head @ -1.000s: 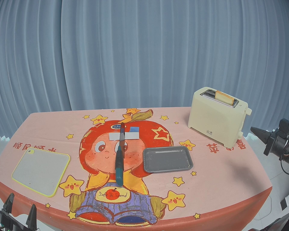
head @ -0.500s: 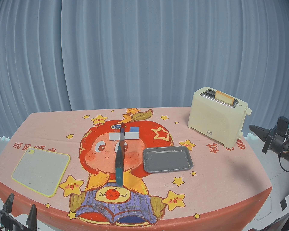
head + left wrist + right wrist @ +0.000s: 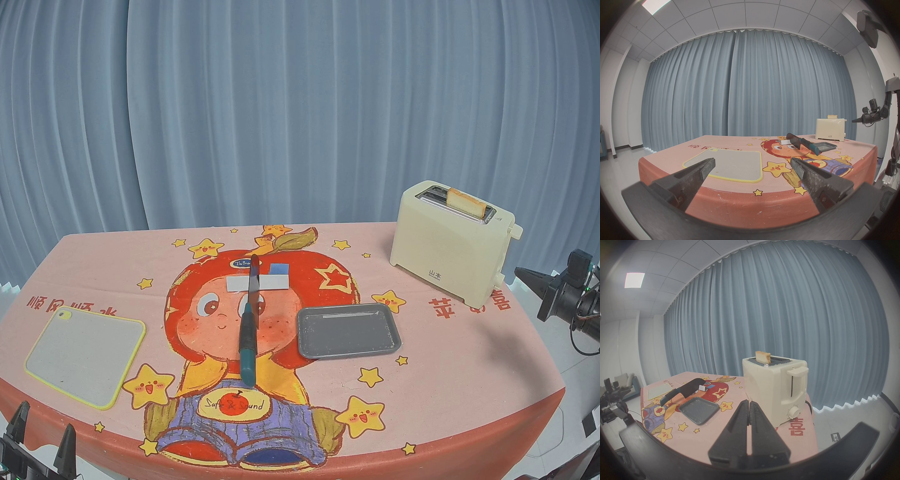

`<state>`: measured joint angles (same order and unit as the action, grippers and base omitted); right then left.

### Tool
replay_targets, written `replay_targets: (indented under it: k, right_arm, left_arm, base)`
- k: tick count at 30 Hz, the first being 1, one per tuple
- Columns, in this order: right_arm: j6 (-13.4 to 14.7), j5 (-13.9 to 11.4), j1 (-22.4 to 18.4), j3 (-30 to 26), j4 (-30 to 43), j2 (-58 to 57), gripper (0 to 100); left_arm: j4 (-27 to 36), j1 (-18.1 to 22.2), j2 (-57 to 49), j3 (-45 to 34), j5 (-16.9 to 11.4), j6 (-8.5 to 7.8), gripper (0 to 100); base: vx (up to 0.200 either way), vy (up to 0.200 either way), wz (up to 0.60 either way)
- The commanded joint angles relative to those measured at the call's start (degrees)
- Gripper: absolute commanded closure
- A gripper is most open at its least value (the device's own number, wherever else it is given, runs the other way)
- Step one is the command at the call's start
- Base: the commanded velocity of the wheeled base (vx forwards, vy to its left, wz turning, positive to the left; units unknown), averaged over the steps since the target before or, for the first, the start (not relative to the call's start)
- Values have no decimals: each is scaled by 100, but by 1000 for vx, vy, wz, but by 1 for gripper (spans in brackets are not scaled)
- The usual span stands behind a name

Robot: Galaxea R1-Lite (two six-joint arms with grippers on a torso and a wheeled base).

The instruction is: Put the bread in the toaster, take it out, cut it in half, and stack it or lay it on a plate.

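Note:
A cream toaster (image 3: 451, 249) stands at the table's far right, and a slice of bread (image 3: 466, 202) pokes up out of its slot. In the right wrist view the same toaster (image 3: 773, 390) and bread (image 3: 763, 357) sit just beyond my right gripper (image 3: 749, 403), which is shut and empty. That right gripper (image 3: 522, 272) hangs off the table's right edge, near the toaster's lever side. A knife (image 3: 249, 324) with a teal handle lies at the table's middle, beside a grey tray-like plate (image 3: 348, 330). My left gripper (image 3: 752, 165) is open, low in front of the near left corner.
A white cutting board (image 3: 84, 354) with a yellow rim lies at the near left. A small white and blue card (image 3: 259, 280) rests under the knife's blade. The cartoon tablecloth (image 3: 469, 369) hangs over the front edge. Blue curtains close off the back.
My right gripper has drifted down and slightly inward beside the toaster. Everything on the table stays put.

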<state>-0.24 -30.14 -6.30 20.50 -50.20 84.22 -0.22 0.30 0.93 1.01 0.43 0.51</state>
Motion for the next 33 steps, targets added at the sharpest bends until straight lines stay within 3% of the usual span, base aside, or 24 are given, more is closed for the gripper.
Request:
replay_targets:
  k: [1,5,20,26,33]
  right_arm:
    - [-20,-1,-178,15,-42,393,100]
    - [-160,-19,-266,15,-42,683,100]
    - [-160,-36,-521,164,-104,1509,100]
    - [-125,-10,-662,173,-535,2001,100]
    - [-107,-10,-864,173,-1747,2986,100]
  left_arm:
    - [-4,5,-93,-101,1,2,0]
    - [-4,5,-93,-101,1,2,0]
    - [4,5,-93,-101,1,2,0]
    - [-4,5,-93,-101,1,2,0]
    - [-4,5,-93,-101,1,2,0]
  base:
    - [0,0,0]
    - [0,0,0]
    - [0,0,0]
    - [0,0,0]
    - [0,0,0]
